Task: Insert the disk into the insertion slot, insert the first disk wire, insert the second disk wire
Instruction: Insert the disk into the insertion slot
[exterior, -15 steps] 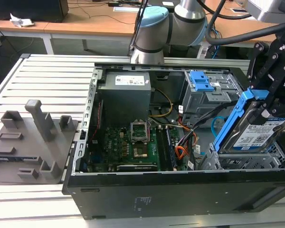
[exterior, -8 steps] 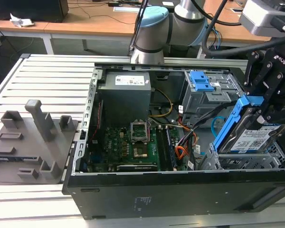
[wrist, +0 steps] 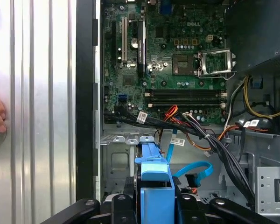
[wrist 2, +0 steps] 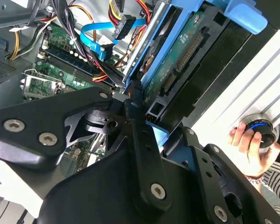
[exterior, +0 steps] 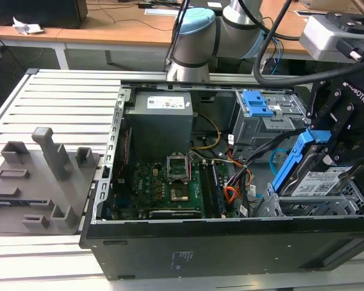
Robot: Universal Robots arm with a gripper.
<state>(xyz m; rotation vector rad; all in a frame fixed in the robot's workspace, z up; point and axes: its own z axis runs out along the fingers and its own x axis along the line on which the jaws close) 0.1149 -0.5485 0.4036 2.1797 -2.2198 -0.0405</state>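
Robotics lab: slotted aluminium bench [exterior: 67, 97], opened computer case [exterior: 230, 242], cabled desks [exterior: 109, 30].

In the exterior view, white letters run along the black body of the gripper [exterior: 330, 145], and the disk [exterior: 315, 180] carries a white label with dark print too small to make out. The grey power supply [exterior: 161, 124] has a white sticker with fine lines. In the first wrist view, the green motherboard [wrist: 177, 70] bears a short white word near its socket.
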